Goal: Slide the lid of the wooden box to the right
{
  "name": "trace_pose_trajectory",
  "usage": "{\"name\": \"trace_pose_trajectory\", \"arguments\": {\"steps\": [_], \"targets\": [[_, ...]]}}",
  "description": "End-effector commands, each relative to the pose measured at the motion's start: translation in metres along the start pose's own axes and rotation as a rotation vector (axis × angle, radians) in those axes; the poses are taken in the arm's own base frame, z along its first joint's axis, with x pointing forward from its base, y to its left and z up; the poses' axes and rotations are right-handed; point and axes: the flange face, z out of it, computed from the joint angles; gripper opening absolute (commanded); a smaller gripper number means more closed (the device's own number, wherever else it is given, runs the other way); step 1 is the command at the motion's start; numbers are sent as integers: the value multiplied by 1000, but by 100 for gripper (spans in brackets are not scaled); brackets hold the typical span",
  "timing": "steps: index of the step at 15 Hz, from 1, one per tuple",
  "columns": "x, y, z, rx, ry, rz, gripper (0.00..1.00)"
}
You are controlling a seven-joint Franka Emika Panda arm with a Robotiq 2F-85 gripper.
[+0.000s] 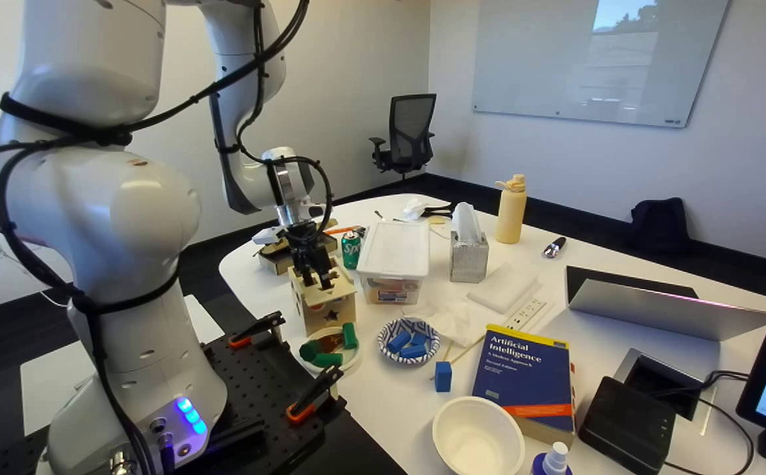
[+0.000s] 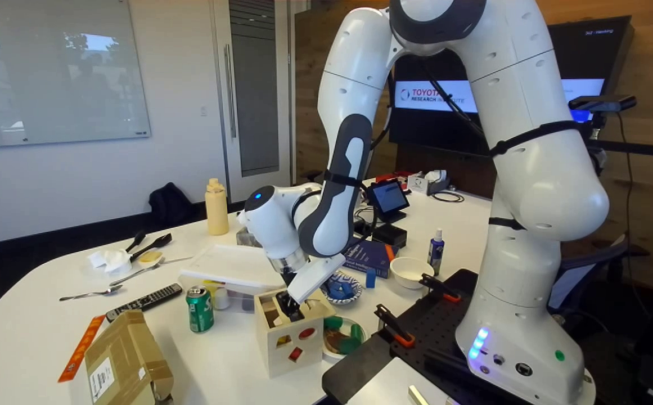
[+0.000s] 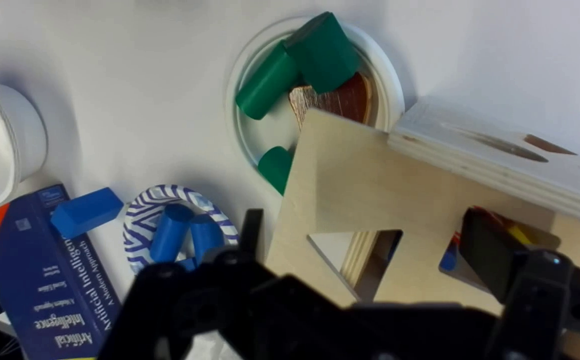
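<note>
The wooden box (image 2: 273, 360) is a light wooden cube with shape cutouts in its sides; it also stands under the gripper in an exterior view (image 1: 312, 318). Its lid (image 3: 354, 185) is a flat pale panel with a triangular hole and a square hole, on top of the box. The lid sticks out past one box wall (image 3: 499, 160); table and wall edge show through the triangle. In an exterior view the lid (image 2: 320, 306) leaves part of the top open. My gripper (image 3: 372, 245) is open, one finger at the square hole, the other beyond the lid's outer edge. Contact is unclear.
A plate with green blocks (image 3: 270, 82) sits close beside the box. A patterned bowl with blue blocks (image 1: 409, 343), a white plastic container (image 1: 392, 251), a Sprite can (image 2: 199, 309), a cardboard box (image 2: 126, 360) and a blue book (image 1: 524, 376) stand around.
</note>
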Motion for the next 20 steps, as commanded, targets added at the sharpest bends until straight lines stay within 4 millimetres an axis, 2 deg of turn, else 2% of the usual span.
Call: {"name": "trace_pose_trajectory", "arguments": {"steps": [1, 20], "targets": [[-5, 15, -10, -44, 14, 36, 100], [-12, 28, 0, -95, -29, 53, 100]]}}
